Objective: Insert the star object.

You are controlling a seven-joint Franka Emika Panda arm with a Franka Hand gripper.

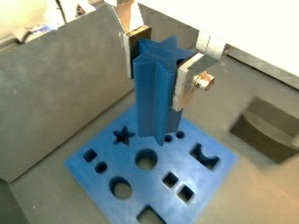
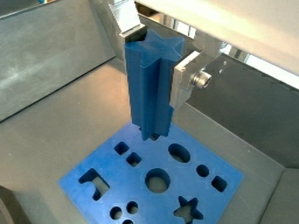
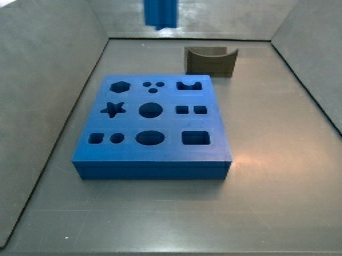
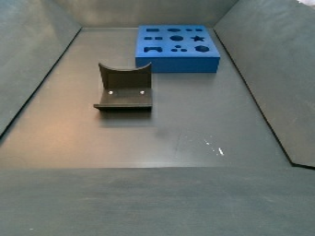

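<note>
My gripper (image 1: 156,70) is shut on the star object (image 1: 155,96), a tall blue ridged peg held upright near its top; both wrist views show it (image 2: 149,87) between the silver fingers (image 2: 184,80). The peg hangs above the flat blue block (image 1: 122,162) with shaped holes, its lower end over the block's middle. The star hole (image 1: 121,135) is off to one side of the peg and also shows in a wrist view (image 2: 186,208). In a side view only the peg's lower end (image 3: 159,10) shows, high above the block (image 3: 154,170) and its star hole (image 3: 115,108).
A dark grey curved piece (image 3: 210,60) stands on the floor beside the block, also in a side view (image 4: 124,88) and a wrist view (image 1: 271,129). Grey walls (image 3: 54,80) enclose the floor. The block (image 4: 179,64) lies near the far wall.
</note>
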